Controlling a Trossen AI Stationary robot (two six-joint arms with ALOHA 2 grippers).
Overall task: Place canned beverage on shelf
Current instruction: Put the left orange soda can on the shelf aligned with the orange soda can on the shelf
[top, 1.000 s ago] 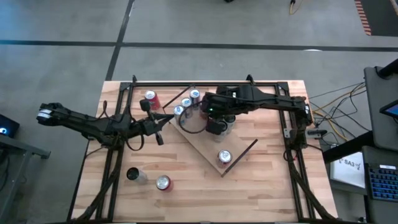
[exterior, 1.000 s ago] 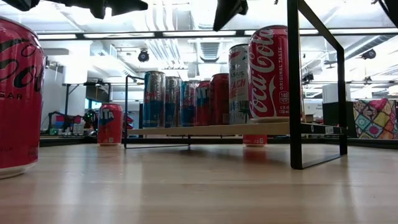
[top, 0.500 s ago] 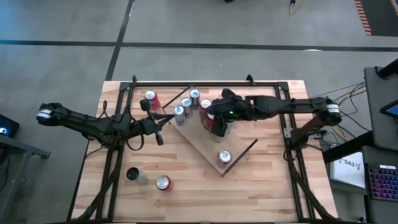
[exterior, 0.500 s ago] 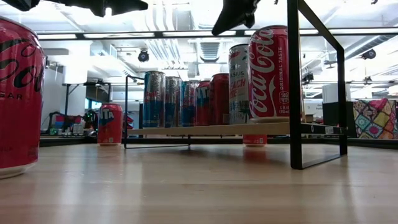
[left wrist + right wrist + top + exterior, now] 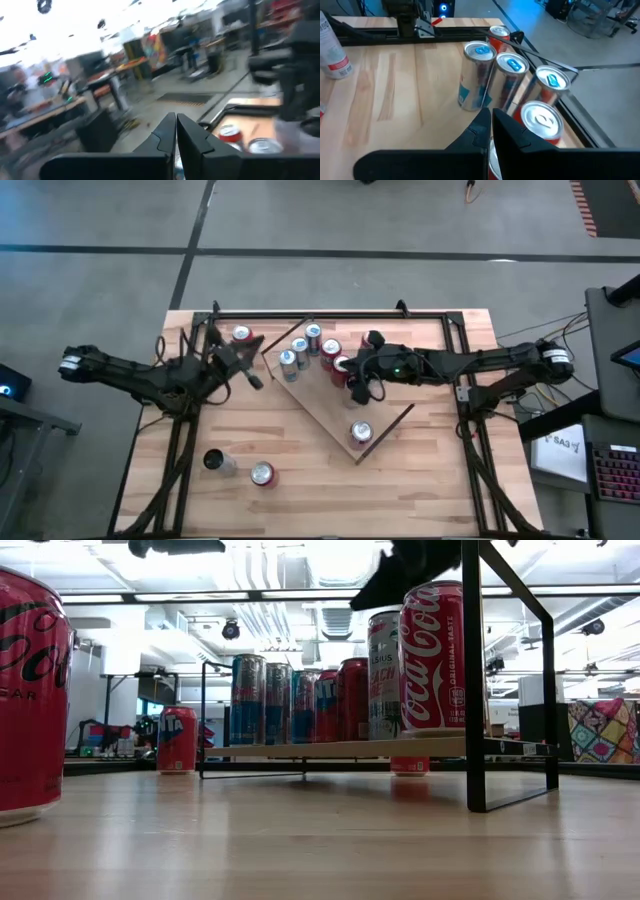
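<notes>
While both arms hang above the plank counter (image 5: 420, 470), neither holds a can. The right hand (image 5: 357, 388) sits over the middle of the shelf (image 5: 325, 415), its fingers (image 5: 512, 135) pressed together with nothing between them, just beside the red cans (image 5: 335, 356) standing there. The left hand (image 5: 257, 377) is off the shelf's far-left corner, near a lone red can (image 5: 241, 336) on the counter, and its fingers (image 5: 192, 135) are likewise closed on nothing.

The shelf is a light-wood board lying at a slant across the counter's centre. Along its far-left edge stand three blue-and-silver slim cans (image 5: 299, 346) in a row, with the red cans next to them; the right wrist view shows these tops close up (image 5: 511, 65). A single Coca-Cola can (image 5: 361, 432) stands alone near the shelf's near corner, and in the low view it rises tall at the board's right end (image 5: 433, 660).

Off the shelf, at the counter's near-left, a dark-topped can (image 5: 215, 461) and a red can (image 5: 262, 473) stand just beside each other.
</notes>
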